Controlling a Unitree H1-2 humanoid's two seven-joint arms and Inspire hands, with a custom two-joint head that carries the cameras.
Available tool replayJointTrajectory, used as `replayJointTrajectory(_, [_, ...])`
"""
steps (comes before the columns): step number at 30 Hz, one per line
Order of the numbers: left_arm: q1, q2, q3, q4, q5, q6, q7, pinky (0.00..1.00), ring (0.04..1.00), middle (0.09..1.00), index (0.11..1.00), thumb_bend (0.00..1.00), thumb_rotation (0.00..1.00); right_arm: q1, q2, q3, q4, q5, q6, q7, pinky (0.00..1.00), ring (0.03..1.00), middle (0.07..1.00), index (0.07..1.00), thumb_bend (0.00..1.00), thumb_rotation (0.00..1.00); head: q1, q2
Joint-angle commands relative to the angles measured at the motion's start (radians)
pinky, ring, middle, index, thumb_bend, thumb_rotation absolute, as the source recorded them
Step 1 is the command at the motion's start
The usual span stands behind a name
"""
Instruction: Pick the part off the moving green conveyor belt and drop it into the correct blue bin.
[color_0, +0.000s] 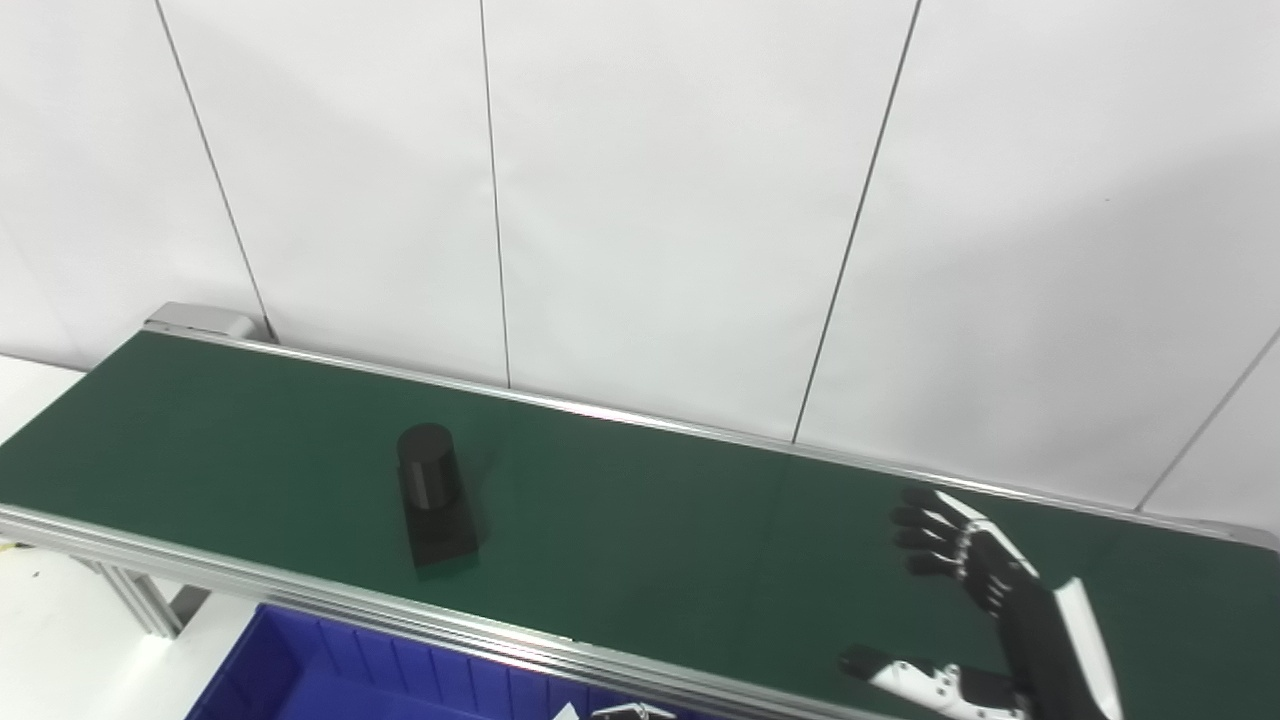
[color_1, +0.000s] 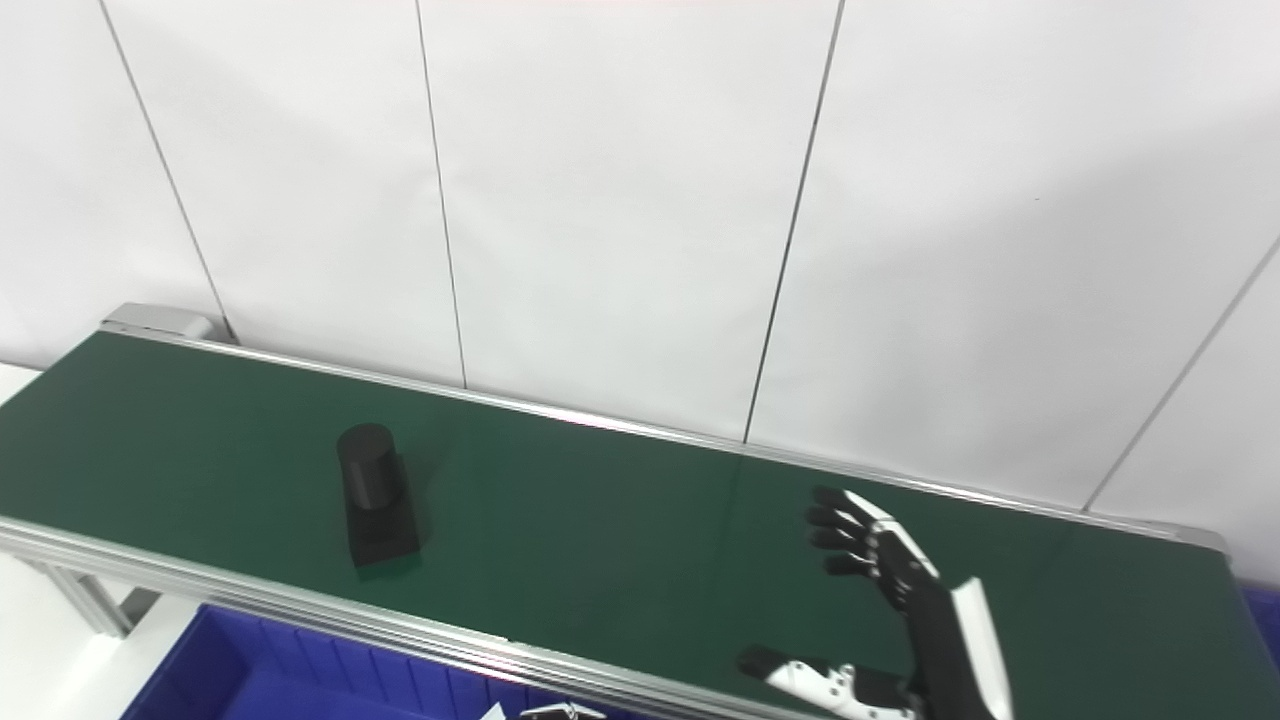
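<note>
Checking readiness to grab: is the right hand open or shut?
Open. The right hand hovers over the green belt with fingers spread and thumb apart, holding nothing; the black part sits well to its left.

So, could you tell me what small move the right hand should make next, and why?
Probably it should slide left along the belt toward the black part, fingers kept spread. The right hand is open and empty above the belt, well to the part's right, and the part stands untouched near the front rail.
</note>
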Motion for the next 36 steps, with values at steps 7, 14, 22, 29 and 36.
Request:
replayJointTrajectory(7, [-0.002, 0.011, 0.011, -0.037, -0.006, -0.040, 0.003, 0.61, 0.756, 0.792, 0.721, 0.97, 0.09, -0.109, 0.039, 0.063, 0.024, -0.082, 0.065, 0.014, 0.72, 0.780, 0.821, 0.839, 0.74, 0.28, 0.005, 0.005])
replayJointTrajectory(14, [0.003, 0.017, 0.006, -0.053, 0.010, -0.040, 0.010, 0.60, 0.750, 0.792, 0.722, 0.96, 0.12, -0.194, 0.070, 0.104, 0.076, -0.124, 0.120, 0.028, 0.72, 0.785, 0.832, 0.854, 0.74, 0.33, 0.010, 0.012])
replayJointTrajectory(22, [0.034, 0.056, -0.023, -0.138, 0.031, -0.040, 0.043, 0.57, 0.728, 0.793, 0.729, 0.98, 0.20, -0.248, 0.103, 0.134, 0.120, -0.164, 0.158, 0.019, 0.71, 0.779, 0.830, 0.854, 0.75, 0.33, 0.012, 0.024])
replayJointTrajectory(29, [0.109, 0.073, 0.005, -0.221, 0.070, -0.040, 0.091, 0.63, 0.721, 0.765, 0.730, 0.99, 0.17, -0.282, 0.109, 0.157, 0.155, -0.207, 0.205, 0.031, 0.69, 0.768, 0.823, 0.854, 0.77, 0.34, 0.019, 0.038])
replayJointTrajectory(36, [0.111, 0.057, -0.015, -0.200, 0.078, -0.040, 0.173, 0.63, 0.693, 0.724, 0.715, 0.98, 0.15, -0.324, 0.108, 0.178, 0.231, -0.234, 0.213, 0.036, 0.69, 0.771, 0.833, 0.879, 0.79, 0.36, 0.029, 0.038])
